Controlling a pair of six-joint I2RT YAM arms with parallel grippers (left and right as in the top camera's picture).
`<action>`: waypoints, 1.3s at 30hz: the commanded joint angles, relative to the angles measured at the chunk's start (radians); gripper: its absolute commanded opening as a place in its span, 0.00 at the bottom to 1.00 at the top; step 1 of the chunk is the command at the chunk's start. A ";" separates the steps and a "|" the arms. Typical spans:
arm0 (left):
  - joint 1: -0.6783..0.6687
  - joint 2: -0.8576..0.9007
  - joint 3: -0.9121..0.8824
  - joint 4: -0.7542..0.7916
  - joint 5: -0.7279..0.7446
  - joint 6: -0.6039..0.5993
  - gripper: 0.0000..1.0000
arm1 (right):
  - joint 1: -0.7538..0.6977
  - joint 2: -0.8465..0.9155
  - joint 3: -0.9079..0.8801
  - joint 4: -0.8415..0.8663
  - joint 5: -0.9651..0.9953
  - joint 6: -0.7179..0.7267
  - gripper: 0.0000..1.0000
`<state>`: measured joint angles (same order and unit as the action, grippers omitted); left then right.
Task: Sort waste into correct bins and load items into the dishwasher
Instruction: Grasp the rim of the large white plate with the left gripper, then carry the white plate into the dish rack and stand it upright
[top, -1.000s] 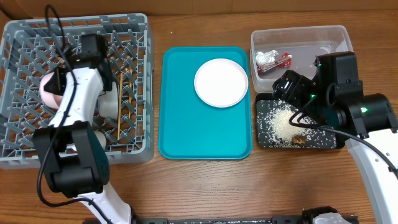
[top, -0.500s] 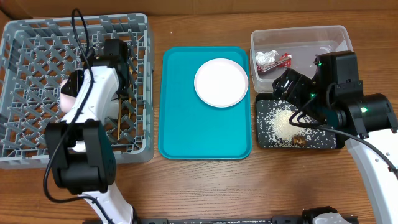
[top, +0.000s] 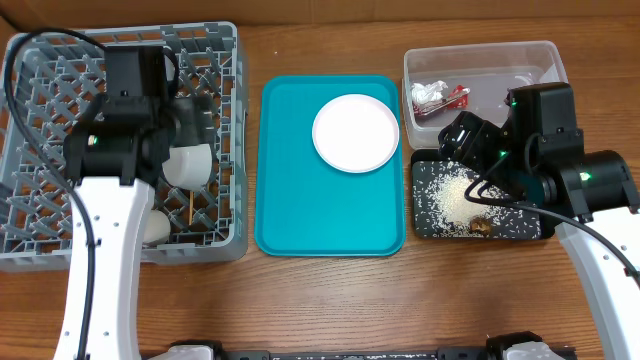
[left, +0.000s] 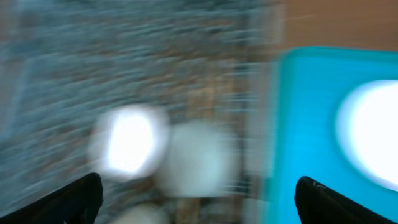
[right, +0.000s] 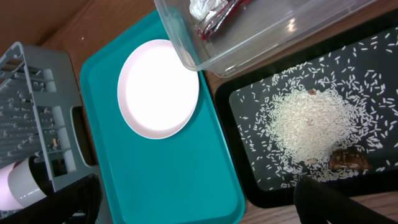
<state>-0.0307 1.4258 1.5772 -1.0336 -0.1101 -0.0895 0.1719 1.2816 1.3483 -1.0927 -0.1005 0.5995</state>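
Moved: since half a second ago the left arm (top: 100, 230) has been swung round, so that its forearm now rises from the near table edge. The pale pink shape seen beside it then is no longer made out. The right side is unchanged.
Left gripper (left: 199, 202): held over the dish rack (top: 40, 60), with fingertips spread wide at the frame corners and nothing between them.
Right gripper (right: 202, 208): spread wide with nothing held, above the far end of the black tray (top: 425, 228).
Rack: the white bowl (top: 188, 165) lies near the right wall. The chopsticks (top: 191, 208) show as a short piece just below it.
Plate (top: 356, 133): set in the far right part of the teal tray (top: 290, 200), near its far and right rims.
Waste: the wrapper (top: 457, 96) and tissue (top: 428, 95) lie in the clear tub (top: 545, 55). The rice (top: 455, 195) and brown scrap (top: 481, 225) lie in the black tray.
Room: bare tray floor is left on the near side of the plate. Strips of table (top: 330, 300) separate the rack, teal tray and bins.
Views: the left wrist picture is smeared by blur, so only pale blobs are made out where the overhead shows the rack sharply. In the right wrist view the tub wall overlaps the plate's rim, whereas from overhead they are seen apart.
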 joint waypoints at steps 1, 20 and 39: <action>-0.039 0.026 0.002 0.027 0.518 -0.028 0.88 | -0.001 -0.023 0.013 0.003 0.002 0.003 1.00; -0.375 0.656 0.002 0.204 0.207 -0.703 0.72 | -0.001 -0.023 0.013 -0.015 0.002 0.003 1.00; -0.340 0.524 0.032 -0.003 0.013 -0.577 0.04 | -0.001 -0.023 0.013 -0.021 0.002 0.003 1.00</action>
<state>-0.3931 2.1006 1.5883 -0.9859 0.0742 -0.7265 0.1719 1.2800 1.3483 -1.1179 -0.1005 0.5991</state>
